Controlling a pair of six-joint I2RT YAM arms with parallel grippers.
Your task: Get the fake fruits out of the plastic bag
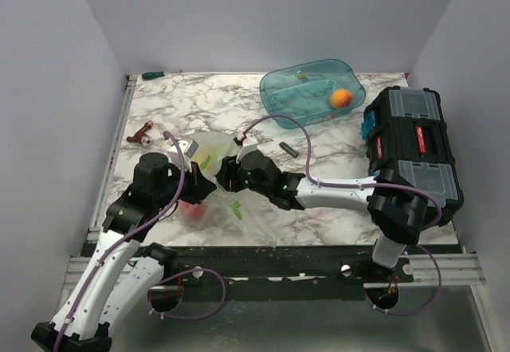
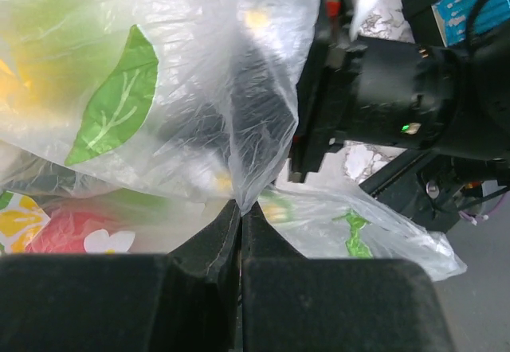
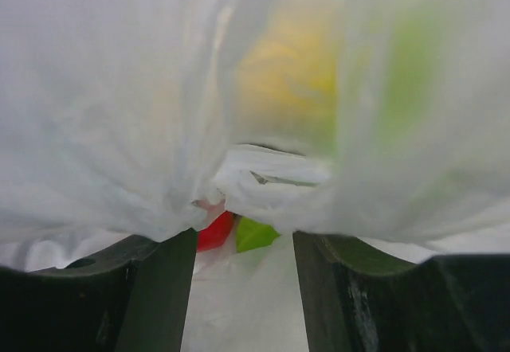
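On the marble table (image 1: 207, 113), your left claw (image 2: 241, 213) pinches the bag (image 2: 199, 73) to steady it; the right claw (image 3: 243, 248) gapes toward the fruits (image 3: 216, 232).

plastic bag (image 2: 199, 65): clear, green leaves, yellow slices | table (image 1: 199, 101): white-grey marble | tub (image 1: 279, 97): teal

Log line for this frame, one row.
left fingers: shut on plastic bag | right fingers: apart, against bag film | fake fruits: red one visible inside bag
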